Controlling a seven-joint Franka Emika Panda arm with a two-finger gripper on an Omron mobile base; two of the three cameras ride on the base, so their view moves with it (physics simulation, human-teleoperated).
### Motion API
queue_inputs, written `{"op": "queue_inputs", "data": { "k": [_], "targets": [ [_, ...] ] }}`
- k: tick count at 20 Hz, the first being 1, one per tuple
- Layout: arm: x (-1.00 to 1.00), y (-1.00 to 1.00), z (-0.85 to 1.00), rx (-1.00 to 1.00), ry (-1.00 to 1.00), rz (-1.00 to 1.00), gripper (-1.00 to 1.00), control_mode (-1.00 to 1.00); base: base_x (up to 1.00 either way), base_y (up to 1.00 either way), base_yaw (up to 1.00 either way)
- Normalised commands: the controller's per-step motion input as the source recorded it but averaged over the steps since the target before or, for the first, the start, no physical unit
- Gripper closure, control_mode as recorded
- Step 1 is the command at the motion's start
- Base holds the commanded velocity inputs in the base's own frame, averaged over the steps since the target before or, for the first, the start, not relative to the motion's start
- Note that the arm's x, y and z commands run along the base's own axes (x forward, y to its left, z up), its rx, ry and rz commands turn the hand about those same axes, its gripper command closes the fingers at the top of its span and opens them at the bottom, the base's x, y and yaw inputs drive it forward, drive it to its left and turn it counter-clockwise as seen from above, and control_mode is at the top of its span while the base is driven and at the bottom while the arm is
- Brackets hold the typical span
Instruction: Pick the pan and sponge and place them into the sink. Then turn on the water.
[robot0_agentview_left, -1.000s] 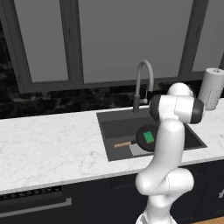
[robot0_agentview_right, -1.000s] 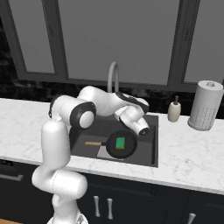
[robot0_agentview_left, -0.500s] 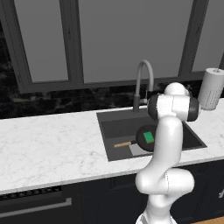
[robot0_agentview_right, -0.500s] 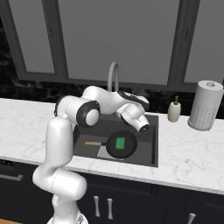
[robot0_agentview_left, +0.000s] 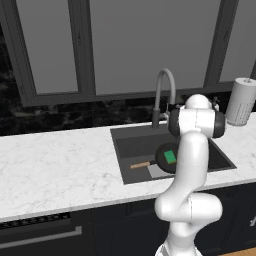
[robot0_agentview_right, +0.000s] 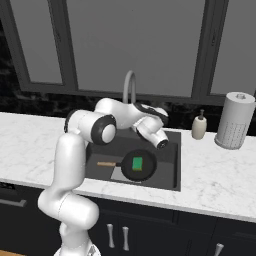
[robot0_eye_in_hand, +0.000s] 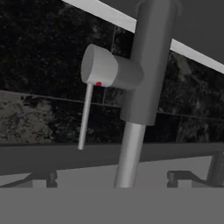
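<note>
Dark grey, the sink (robot0_agentview_right: 172, 170) is seen at frame centre, the pan (robot0_agentview_right: 137, 165) lying inside with the sponge (robot0_agentview_right: 137, 163) on it. The gripper (robot0_agentview_right: 161, 144) is being held above the basin's right part, facing the faucet (robot0_eye_in_hand: 141, 78); its jaw state cannot be told.

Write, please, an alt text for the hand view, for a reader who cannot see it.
A grey faucet stands close ahead, its thin lever hanging down from a side knob with a red dot. Behind it is dark marbled wall; the hand frames the faucet's lower stem.
</note>
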Motion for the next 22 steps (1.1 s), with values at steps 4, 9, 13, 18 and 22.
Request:
{"op": "queue_inputs", "data": {
  "k": [4, 9, 13, 18, 22],
  "targets": [
    [0.24, 0.04, 0.0, 0.0, 0.0, -0.08, -1.0, -1.0, 0.0, 0.0, 0.0],
    [0.36, 0.01, 0.0, 0.0, 0.0, -0.08, -1.0, -1.0, 0.0, 0.0, 0.0],
    [0.44, 0.0, -0.06, 0.0, 0.01, -0.06, -1.0, -1.0, 0.0, 0.0, 0.0],
    [0.4, -0.07, -0.24, 0.0, 0.04, -0.04, -1.0, -1.0, 0.0, 0.0, 0.0],
    [0.34, -0.21, -0.36, 0.0, 0.05, -0.03, -1.0, -1.0, 0.0, 0.0, 0.0]
  ]
}}
